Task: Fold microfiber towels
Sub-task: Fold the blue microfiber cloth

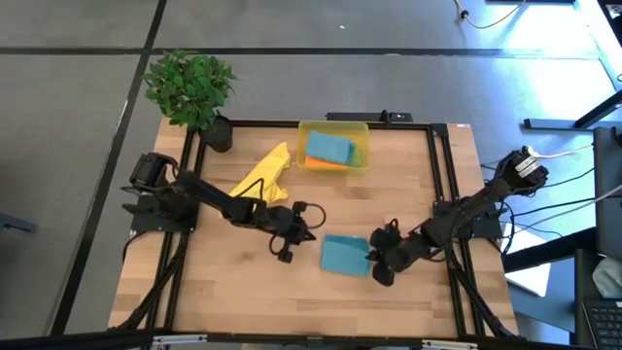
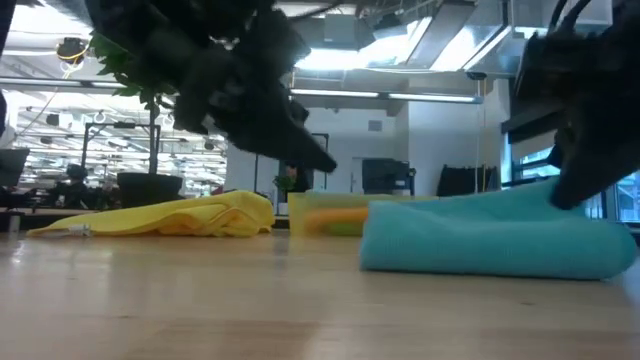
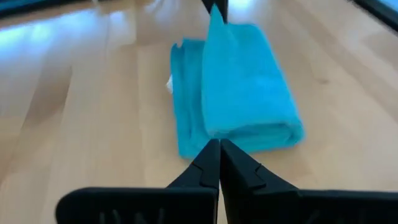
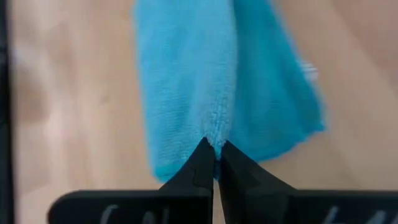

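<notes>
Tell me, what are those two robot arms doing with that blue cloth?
They are folding towels. The right gripper is shut on an edge of the teal-blue towel, which lies partly folded on the wooden table. The left gripper is shut and empty, just beside that towel. A yellow towel lies crumpled farther back, not yet folded. Behind it, a yellow plastic bin holds another blue towel on top of an orange one.

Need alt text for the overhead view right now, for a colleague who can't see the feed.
A folded teal-blue microfiber towel lies on the wooden table between two dark arms, the shut right hand pinching its edge and the shut left hand just beside it. A crumpled yellow microfiber towel lies behind.
</notes>
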Tool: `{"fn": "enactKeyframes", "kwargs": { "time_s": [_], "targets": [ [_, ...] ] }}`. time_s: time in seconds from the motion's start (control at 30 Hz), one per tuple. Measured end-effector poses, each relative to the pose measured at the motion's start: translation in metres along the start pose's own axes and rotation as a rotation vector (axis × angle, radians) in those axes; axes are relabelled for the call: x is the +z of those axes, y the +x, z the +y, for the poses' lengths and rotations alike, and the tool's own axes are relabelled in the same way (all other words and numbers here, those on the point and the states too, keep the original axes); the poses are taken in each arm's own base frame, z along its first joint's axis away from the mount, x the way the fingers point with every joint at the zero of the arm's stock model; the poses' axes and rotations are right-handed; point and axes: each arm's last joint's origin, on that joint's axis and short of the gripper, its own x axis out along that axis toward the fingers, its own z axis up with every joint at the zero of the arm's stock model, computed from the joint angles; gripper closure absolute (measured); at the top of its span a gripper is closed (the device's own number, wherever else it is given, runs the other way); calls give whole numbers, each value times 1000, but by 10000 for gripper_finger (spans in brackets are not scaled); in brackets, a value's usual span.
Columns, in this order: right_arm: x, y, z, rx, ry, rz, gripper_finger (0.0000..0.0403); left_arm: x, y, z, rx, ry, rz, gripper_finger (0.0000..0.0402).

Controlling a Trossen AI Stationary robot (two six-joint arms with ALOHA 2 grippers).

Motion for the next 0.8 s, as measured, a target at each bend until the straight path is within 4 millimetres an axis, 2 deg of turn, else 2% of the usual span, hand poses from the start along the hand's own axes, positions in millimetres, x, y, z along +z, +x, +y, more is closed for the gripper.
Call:
{"fn": "enactKeyframes", "kwargs": {
  "time_s": [0.17,0.37,0.6,0.8],
  "targets": [
    [-3,6,-6,-85,25,3,396,-15,13,14,2,-26,37,401],
    [1,15,-11,-126,-1,-29,396,-23,20,20,19,-40,60,401],
    [6,20,-17,-173,15,-59,396,-14,13,22,31,-39,26,401],
    [8,20,-17,-196,17,-107,390,3,0,22,38,-36,-57,401]
  ]
}}
